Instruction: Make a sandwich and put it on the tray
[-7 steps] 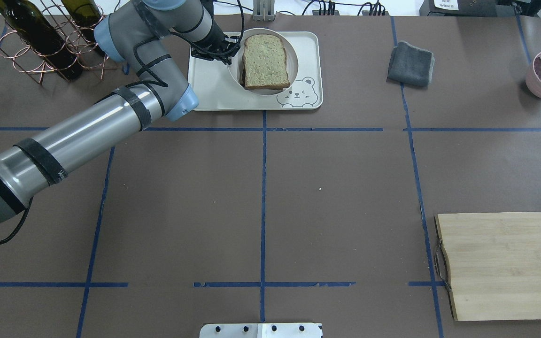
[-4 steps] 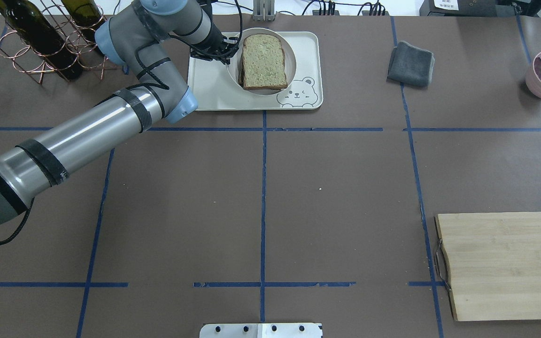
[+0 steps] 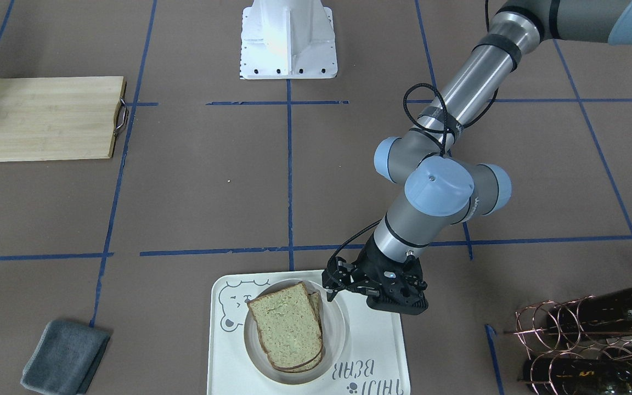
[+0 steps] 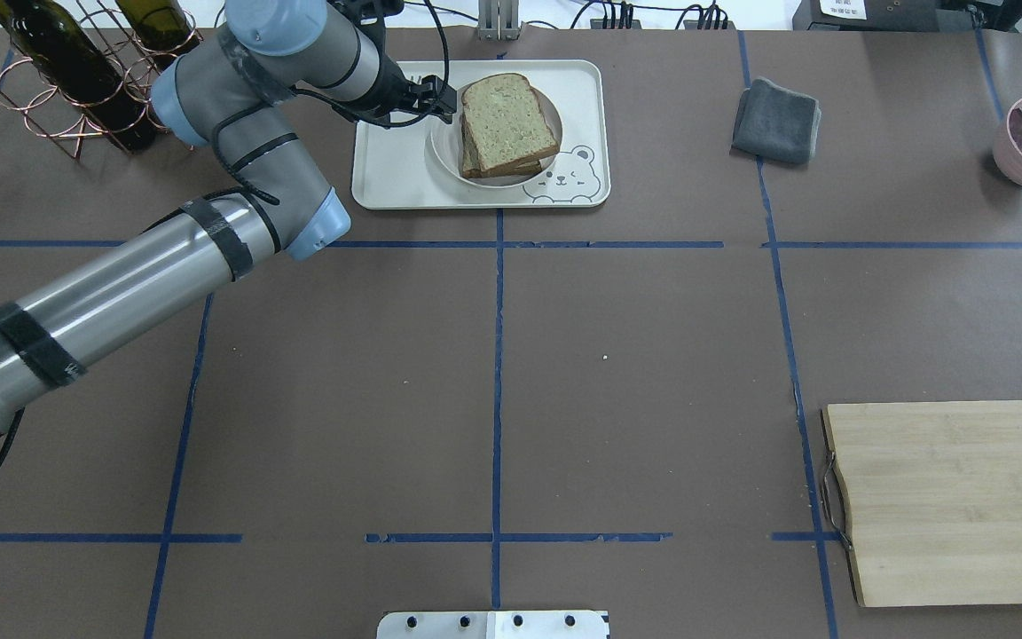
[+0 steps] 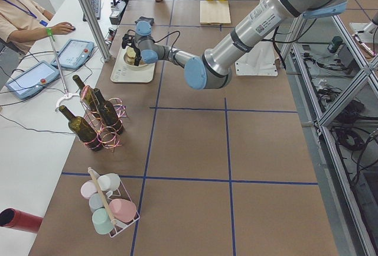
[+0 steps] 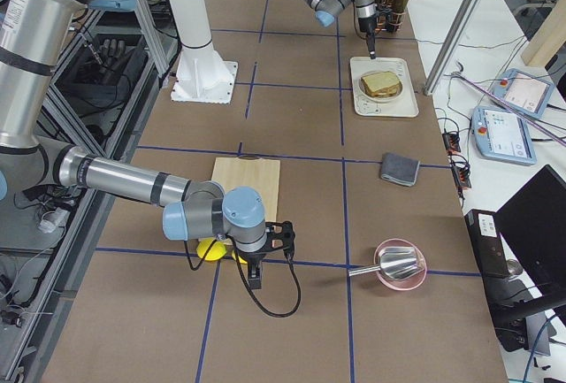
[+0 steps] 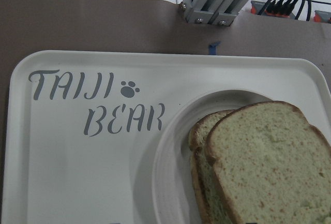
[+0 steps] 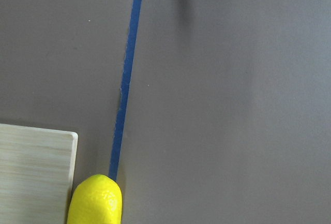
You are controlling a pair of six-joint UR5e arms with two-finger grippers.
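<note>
- Sandwich (image 4: pixel 508 124): two bread slices are stacked, the upper one skewed across the lower. They lie on a round white plate (image 4: pixel 443 151) that sits inside the tray (image 4: pixel 396 169), at the far edge of the tabletop (image 4: pixel 493 355). No egg shows between the slices, so the filling is unconfirmed.
- Left fingers (image 3: pixel 331 286): these hover above the plate's rim, over a bare part of the tray, just beside the bread and not touching it. They are open and stand clear of the rim, and the left wrist view shows no fingers.
- Judgement: hovering above the rim rather than over the bread suggests the plate is handled by its edge, which spares the soft slices.
- Right fingers (image 6: pixel 254 275): these hang low over the tabletop near a lemon (image 8: pixel 95 200) beside the cutting board (image 4: pixel 955 497), well apart from the tray. They are wide open. They are probably parked out of the way.
- Status: placement appears essentially achieved.
- Risk: the skewed top slice may slide if the plate is nudged.
</note>
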